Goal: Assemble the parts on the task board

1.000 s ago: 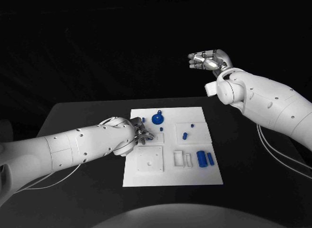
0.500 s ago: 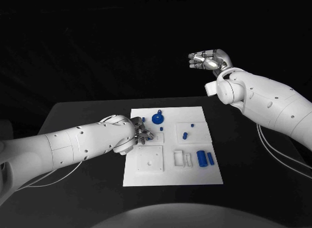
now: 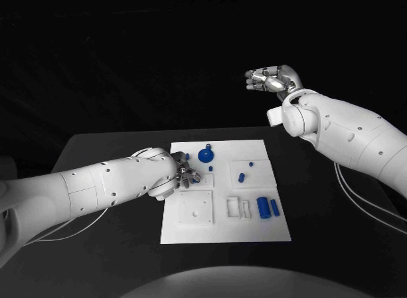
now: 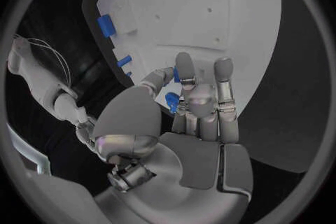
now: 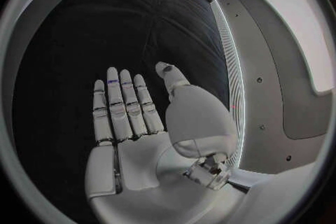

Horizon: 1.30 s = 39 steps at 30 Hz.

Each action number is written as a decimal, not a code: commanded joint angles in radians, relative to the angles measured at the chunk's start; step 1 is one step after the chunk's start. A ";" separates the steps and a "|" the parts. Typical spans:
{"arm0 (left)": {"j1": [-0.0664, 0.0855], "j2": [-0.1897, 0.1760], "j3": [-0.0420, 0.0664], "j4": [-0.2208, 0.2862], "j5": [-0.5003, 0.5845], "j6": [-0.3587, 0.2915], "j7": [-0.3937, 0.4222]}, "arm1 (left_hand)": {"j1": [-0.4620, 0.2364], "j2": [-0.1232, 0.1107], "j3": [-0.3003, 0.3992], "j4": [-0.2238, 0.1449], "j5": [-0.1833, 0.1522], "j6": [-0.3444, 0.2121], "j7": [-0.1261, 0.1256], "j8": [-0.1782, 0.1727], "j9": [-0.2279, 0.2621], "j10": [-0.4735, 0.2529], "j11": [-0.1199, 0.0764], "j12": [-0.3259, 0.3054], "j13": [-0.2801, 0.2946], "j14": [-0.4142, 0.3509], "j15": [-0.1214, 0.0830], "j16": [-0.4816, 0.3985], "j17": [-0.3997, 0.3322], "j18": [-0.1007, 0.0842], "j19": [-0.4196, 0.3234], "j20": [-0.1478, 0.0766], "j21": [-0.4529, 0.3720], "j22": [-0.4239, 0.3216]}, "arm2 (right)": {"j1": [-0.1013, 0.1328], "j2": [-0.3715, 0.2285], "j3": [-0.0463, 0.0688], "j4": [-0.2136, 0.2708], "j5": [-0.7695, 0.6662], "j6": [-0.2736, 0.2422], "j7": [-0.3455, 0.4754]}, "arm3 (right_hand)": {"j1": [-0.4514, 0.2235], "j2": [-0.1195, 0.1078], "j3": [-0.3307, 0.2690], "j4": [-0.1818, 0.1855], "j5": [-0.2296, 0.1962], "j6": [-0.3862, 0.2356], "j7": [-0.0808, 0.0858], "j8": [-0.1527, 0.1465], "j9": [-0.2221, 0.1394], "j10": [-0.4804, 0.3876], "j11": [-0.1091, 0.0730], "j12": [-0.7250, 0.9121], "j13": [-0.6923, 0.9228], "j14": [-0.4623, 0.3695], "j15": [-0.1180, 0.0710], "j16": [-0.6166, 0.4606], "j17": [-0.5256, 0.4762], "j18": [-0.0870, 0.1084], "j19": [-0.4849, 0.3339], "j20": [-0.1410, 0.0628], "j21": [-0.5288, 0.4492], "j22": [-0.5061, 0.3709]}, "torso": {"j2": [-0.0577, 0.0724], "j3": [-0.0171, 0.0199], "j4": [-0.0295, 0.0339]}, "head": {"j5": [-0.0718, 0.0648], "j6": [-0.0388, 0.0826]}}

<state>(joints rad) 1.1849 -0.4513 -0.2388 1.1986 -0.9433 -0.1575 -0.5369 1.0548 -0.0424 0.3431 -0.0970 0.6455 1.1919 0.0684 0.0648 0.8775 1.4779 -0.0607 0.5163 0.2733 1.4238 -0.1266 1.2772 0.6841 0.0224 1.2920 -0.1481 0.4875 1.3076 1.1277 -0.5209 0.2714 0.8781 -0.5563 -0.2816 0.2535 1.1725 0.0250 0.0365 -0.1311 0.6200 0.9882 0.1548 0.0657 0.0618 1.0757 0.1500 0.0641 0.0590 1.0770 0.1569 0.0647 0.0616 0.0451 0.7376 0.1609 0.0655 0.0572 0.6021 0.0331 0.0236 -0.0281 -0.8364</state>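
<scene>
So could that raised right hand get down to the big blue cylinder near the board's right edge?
Probably yes. The right hand is open, holds nothing, and hangs high above the table. The blue cylinder lies uncovered on the task board, and the left hand works on the board's other side.

The task board (image 3: 257, 231), a white rectangular plate, lies flat. On it, relative to its middle: a round blue part (image 3: 206, 154) toward the far edge, small blue pegs (image 3: 241, 177) right of middle, two blue cylinders (image 3: 263, 208) on their sides near-right.
</scene>
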 commanded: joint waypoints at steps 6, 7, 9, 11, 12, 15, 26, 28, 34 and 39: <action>0.012 0.010 0.000 -0.013 0.008 0.043 -0.011 | 0.009 0.002 0.114 -0.106 -0.008 0.109 -0.086 0.005 0.005 0.036 -0.011 0.005 0.001 0.002 -0.004 0.003 -0.001 0.010 0.003 0.002 0.007 0.019 | 0.000 0.002 0.000 -0.001 0.000 0.020 0.004 | -0.008 -0.005 0.025 -0.002 0.006 -0.001 0.000 -0.005 -0.002 -0.007 0.000 -0.006 -0.001 -0.008 -0.002 -0.004 -0.002 0.013 -0.013 0.001 -0.006 -0.001 | 0.000 0.0002 -0.0009 | -0.001 -0.001; 0.014 0.011 0.000 -0.013 0.009 0.046 -0.011 | 0.009 0.002 0.114 -0.106 -0.008 0.109 -0.086 0.005 0.005 0.036 -0.011 0.005 0.001 0.002 -0.004 0.003 -0.001 0.010 0.003 0.002 0.007 0.019 | 0.000 0.002 0.000 -0.001 0.000 0.020 0.004 | -0.008 -0.005 0.025 -0.002 0.006 -0.001 0.000 -0.005 -0.002 -0.007 0.000 -0.006 -0.001 -0.008 -0.002 -0.004 -0.002 0.013 -0.013 0.001 -0.006 -0.001 | 0.000 0.0003 -0.0007 | -0.001 0.000; 0.019 0.013 0.000 -0.014 0.012 0.058 -0.011 | 0.011 0.001 0.114 -0.106 -0.010 0.108 -0.086 0.005 0.005 0.036 -0.011 0.004 0.000 0.002 -0.004 0.003 -0.002 0.010 0.003 0.002 0.008 0.019 | 0.000 0.003 0.000 -0.001 0.000 0.021 0.003 | -0.008 -0.005 0.025 -0.002 0.006 -0.001 0.000 -0.005 -0.002 -0.007 0.000 -0.006 -0.001 -0.008 -0.002 -0.004 -0.002 0.013 -0.013 0.001 -0.006 -0.001 | 0.000 0.0004 -0.0007 | -0.001 -0.001; 0.022 0.015 0.000 -0.015 0.013 0.072 -0.012 | 0.011 0.001 0.114 -0.106 -0.010 0.108 -0.086 0.005 0.005 0.036 -0.011 0.004 0.000 0.002 -0.004 0.003 -0.002 0.010 0.003 0.002 0.008 0.019 | 0.000 0.003 0.000 -0.001 0.000 0.023 0.003 | -0.009 -0.006 0.028 -0.002 0.006 -0.001 0.000 -0.006 -0.002 -0.007 0.000 -0.006 -0.001 -0.009 -0.002 -0.004 -0.002 0.013 -0.015 0.002 -0.007 -0.002 | 0.000 0.0006 -0.0006 | -0.001 0.000; 0.024 0.017 0.000 -0.016 0.014 0.082 -0.013 | 0.012 0.002 0.115 -0.106 -0.011 0.107 -0.086 0.005 0.005 0.036 -0.010 0.004 0.000 0.002 -0.003 0.003 -0.002 0.010 0.002 0.002 0.008 0.019 | 0.000 0.003 0.000 -0.001 0.000 0.023 0.002 | -0.009 -0.006 0.028 -0.002 0.006 -0.001 0.000 -0.006 -0.002 -0.007 0.000 -0.006 -0.001 -0.009 -0.002 -0.004 -0.002 0.013 -0.015 0.002 -0.007 -0.002 | 0.000 0.0005 -0.0005 | -0.001 0.000; 0.027 0.022 0.000 -0.021 0.019 0.111 -0.015 | 0.015 0.001 0.115 -0.107 -0.011 0.107 -0.086 0.005 0.005 0.036 -0.010 0.003 0.000 0.002 -0.003 0.003 -0.002 0.010 0.001 0.002 0.008 0.019 | 0.000 0.003 0.000 -0.001 0.000 0.024 0.002 | -0.010 -0.007 0.030 -0.002 0.006 -0.001 0.000 -0.005 -0.002 -0.007 0.000 -0.006 -0.001 -0.011 -0.001 -0.004 -0.002 0.013 -0.018 0.002 -0.007 -0.002 | 0.000 0.0004 -0.0007 | -0.001 -0.001; 0.033 0.038 0.000 -0.044 0.037 0.189 -0.025 | 0.021 -0.001 0.115 -0.111 -0.010 0.107 -0.085 0.005 0.002 0.036 -0.011 0.003 0.000 0.002 -0.002 0.005 0.000 0.010 -0.001 0.003 0.010 0.019 | -0.001 0.004 -0.001 -0.001 0.000 0.027 0.000 | -0.010 -0.007 0.033 -0.003 0.005 -0.001 0.000 -0.005 -0.002 -0.007 0.000 -0.006 -0.001 -0.012 -0.001 -0.004 -0.002 0.013 -0.019 0.002 -0.007 -0.002 | 0.001 0.0001 -0.0010 | -0.004 -0.003; 0.034 0.041 0.000 -0.049 0.038 0.198 -0.027 | 0.022 -0.001 0.115 -0.112 -0.009 0.107 -0.085 0.004 0.002 0.036 -0.011 0.004 0.000 0.002 -0.002 0.006 0.001 0.010 -0.001 0.003 0.010 0.019 | -0.001 0.004 -0.001 -0.001 0.000 0.027 0.000 | -0.010 -0.007 0.033 -0.003 0.005 -0.001 0.000 -0.005 -0.002 -0.007 0.000 -0.006 -0.001 -0.012 -0.001 -0.004 -0.002 0.013 -0.019 0.002 -0.007 -0.002 | 0.001 0.0001 -0.0012 | -0.004 -0.004; 0.038 0.051 0.000 -0.063 0.031 0.207 -0.029 | 0.022 0.001 0.116 -0.113 -0.008 0.107 -0.085 0.004 0.002 0.036 -0.011 0.005 0.001 0.001 -0.002 0.005 -0.001 0.011 -0.002 0.002 0.012 0.019 | -0.001 0.005 -0.001 0.000 0.000 0.027 0.000 | -0.010 -0.007 0.038 -0.004 0.004 -0.001 0.000 -0.006 -0.002 -0.007 0.000 -0.006 -0.001 -0.012 -0.001 -0.004 -0.002 0.013 -0.020 0.002 -0.007 -0.002 | 0.001 0.0005 -0.0005 | -0.004 -0.005; 0.040 0.058 0.000 -0.071 0.026 0.207 -0.029 | 0.021 0.002 0.116 -0.112 -0.008 0.107 -0.085 0.005 0.002 0.036 -0.011 0.006 0.001 0.001 -0.003 0.005 -0.002 0.011 -0.002 0.002 0.012 0.019 | -0.001 0.006 -0.001 0.000 0.000 0.026 0.000 | -0.010 -0.007 0.038 -0.004 0.004 -0.001 0.000 -0.006 -0.002 -0.007 0.000 -0.006 -0.001 -0.012 -0.001 -0.004 -0.002 0.013 -0.020 0.002 -0.007 -0.002 | 0.000 0.0001 0.0001 | -0.005 -0.006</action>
<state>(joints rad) 1.2246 -0.3974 -0.2386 1.1290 -0.9178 0.0198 -0.5607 1.0675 -0.0433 0.3527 -0.1014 0.6303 1.1953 0.0714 0.0667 0.8791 1.4816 -0.0570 0.5160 0.2731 1.4256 -0.1246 1.2772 0.6837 0.0215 1.2919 -0.1481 0.4955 1.3081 1.1269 -0.5164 0.2707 0.8770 -0.5559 -0.2708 0.2481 1.1685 0.0211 0.0668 -0.1340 0.6198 0.9884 0.1546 0.0657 0.0614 1.0758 0.1500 0.0641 0.0590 1.0702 0.1568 0.0647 0.0616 0.0451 0.7232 0.1611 0.0615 0.0564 0.6030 0.0333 0.0228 -0.0324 -0.8422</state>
